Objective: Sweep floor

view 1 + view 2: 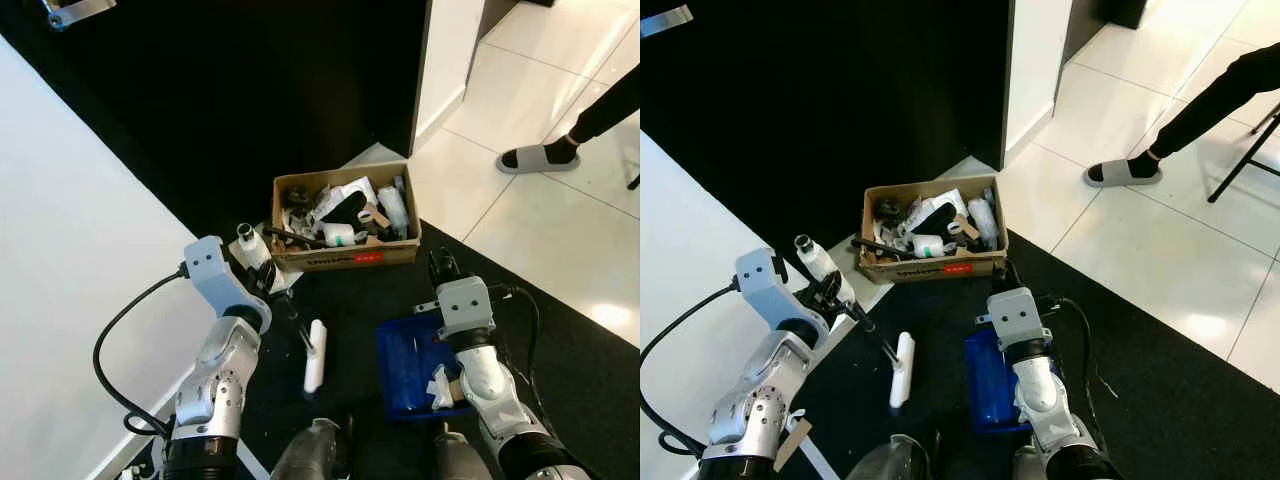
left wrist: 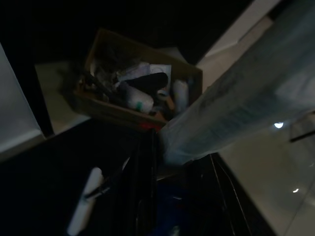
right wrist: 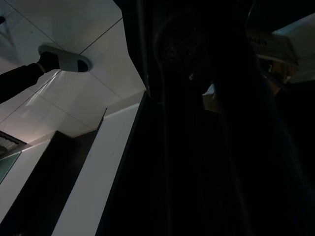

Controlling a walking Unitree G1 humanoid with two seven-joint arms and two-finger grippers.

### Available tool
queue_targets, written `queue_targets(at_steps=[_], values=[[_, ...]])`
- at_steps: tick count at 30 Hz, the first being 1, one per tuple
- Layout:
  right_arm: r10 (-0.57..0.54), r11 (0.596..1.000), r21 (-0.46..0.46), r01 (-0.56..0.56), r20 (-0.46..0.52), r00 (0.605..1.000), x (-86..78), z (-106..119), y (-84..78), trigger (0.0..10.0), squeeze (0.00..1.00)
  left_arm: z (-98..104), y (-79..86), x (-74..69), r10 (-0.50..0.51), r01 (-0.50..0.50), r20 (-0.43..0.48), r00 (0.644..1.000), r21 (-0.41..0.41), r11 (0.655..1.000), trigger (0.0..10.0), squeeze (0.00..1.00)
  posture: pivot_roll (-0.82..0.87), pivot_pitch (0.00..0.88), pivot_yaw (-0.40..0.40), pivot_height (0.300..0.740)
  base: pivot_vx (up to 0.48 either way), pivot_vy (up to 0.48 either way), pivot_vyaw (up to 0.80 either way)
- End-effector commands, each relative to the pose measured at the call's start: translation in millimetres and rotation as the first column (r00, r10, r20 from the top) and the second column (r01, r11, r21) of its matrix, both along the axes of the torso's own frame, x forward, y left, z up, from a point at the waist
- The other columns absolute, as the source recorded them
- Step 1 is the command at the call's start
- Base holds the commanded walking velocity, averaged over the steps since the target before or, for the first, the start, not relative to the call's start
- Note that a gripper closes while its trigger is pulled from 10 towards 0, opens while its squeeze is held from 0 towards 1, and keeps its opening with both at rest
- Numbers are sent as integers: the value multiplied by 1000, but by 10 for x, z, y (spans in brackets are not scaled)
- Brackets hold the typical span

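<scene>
Standing over a dark floor mat, the robot holds both arms forward above the work area. The left gripper [image 1: 855,305] carries a thin black rod ending in a white cylindrical head [image 1: 902,369], which rests on the black mat [image 1: 1160,400] near its left edge; the jaws appear closed on the thick white handle at the rod's upper end, though the contact is partly hidden. The right gripper [image 1: 440,268] hangs over a blue plastic dustpan [image 1: 405,365] lying on the mat, and whether its jaws are open or closed cannot be told. An open brown cardboard box [image 1: 345,255] full of mixed rubbish sits at the far edge of the mat, just beyond both grippers. A person's foot in a grey slipper [image 1: 538,157] rests on the white tiled floor [image 1: 560,250], well apart. Risk: a forward sweep could strike the box and tip its contents, and the thick handle may twist in the jaws, so that the white head skids over debris.
</scene>
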State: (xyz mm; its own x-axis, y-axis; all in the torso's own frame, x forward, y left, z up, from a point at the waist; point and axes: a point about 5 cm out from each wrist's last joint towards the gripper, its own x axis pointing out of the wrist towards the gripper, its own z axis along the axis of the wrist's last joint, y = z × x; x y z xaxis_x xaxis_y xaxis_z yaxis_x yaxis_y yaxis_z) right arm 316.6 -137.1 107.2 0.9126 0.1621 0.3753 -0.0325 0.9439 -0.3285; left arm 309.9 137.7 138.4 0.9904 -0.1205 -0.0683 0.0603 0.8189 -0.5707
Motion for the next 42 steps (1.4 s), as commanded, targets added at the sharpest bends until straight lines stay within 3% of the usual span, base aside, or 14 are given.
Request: queue_targets(at_steps=[1, 8, 15, 17, 18, 21, 22, 24, 27, 34, 36, 40, 41, 42], values=[[6, 1000, -11, -7, -66, 998, -51, -145, 34, 10000, 0, -20, -142, -33, -57, 56, -13, 998, -95, 994, 10000, 86, 91, 339, 159, 740, 0, 0, 0], [6, 1000, -12, -7, -62, 998, -28, -125, 33, 10000, 0, 194, -21, 77, 32, -33, -6, 999, -257, 966, 10000, 90, 90, 327, 158, 740, 0, 0, 0], [-2, 1000, -15, 1, -61, 998, -25, -125, 8, 10000, 0, 343, 85, 110, 67, -58, 24, 997, -269, 961, 10000, 86, 90, 319, 159, 740, 0, 0, 0], [-6, 1000, -17, 5, -57, 998, -23, -116, -13, 10000, 0, 453, 239, 117, 75, -60, 80, 994, -178, 982, 10000, 78, 87, 308, 159, 740, 0, 0, 0], [-6, 1000, -17, 5, -57, 998, -23, -116, -13, 10000, 0, 453, 239, 117, 75, -60, 80, 994, -178, 982, 10000, 78, 87, 308, 159, 740, 0, 0, 0], [-15, 1000, -10, 15, -30, 999, -15, -57, -59, 10000, 0, 600, 480, 66, 54, -64, 159, 986, 63, 996, 10000, 75, 88, 298, 159, 740, 0, 0, 0], [-19, 1000, -5, 18, -20, 1000, -14, -35, -74, 10000, 0, 627, 556, 45, 54, -79, 180, 982, 137, 987, 10000, 71, 89, 294, 160, 740, 0, 0, 0], [-21, 1000, 4, 21, -9, 1000, -16, -11, -86, 10000, 0, 649, 637, 21, 61, -96, 189, 980, 185, 978, 10000, 71, 89, 288, 161, 740, 0, 0, 0], [-19, 998, 57, 18, 19, 1000, -42, 61, -113, 10000, 0, 676, 896, -48, 94, -136, 139, 986, 335, 932, 10000, 63, 106, 267, 154, 740, 0, 0, 0], [-17, 989, 151, 11, 37, 999, -93, 145, -197, 10000, 0, 727, 1055, -129, 128, -144, 68, 989, 427, 893, 10000, 0, 118, 236, 141, 740, 0, 0, 0], [-37, 988, 152, 24, 87, 995, -94, 282, -274, 10000, 0, 583, 1042, -177, 108, -94, -1, 994, 484, 870, 10000, 0, 107, 225, 138, 740, 0, 0, 0], [-56, 987, 155, 36, 130, 990, -95, 419, -353, 10000, 0, 463, 1006, -217, 89, -58, -32, 996, 536, 842, 10000, 0, 96, 222, 139, 740, 0, 0, 0], [-78, 983, 180, 47, 167, 983, -96, 551, -426, 10000, 0, 365, 892, -244, 44, -3, -60, 997, 565, 825, 10000, 0, 67, 205, 150, 740, 0, 0, 0], [-78, 983, 180, 47, 167, 983, -96, 551, -426, 10000, 0, 365, 892, -244, 44, -3, -60, 997, 565, 825, 10000, 0, 67, 205, 150, 740, 0, 0, 0]])
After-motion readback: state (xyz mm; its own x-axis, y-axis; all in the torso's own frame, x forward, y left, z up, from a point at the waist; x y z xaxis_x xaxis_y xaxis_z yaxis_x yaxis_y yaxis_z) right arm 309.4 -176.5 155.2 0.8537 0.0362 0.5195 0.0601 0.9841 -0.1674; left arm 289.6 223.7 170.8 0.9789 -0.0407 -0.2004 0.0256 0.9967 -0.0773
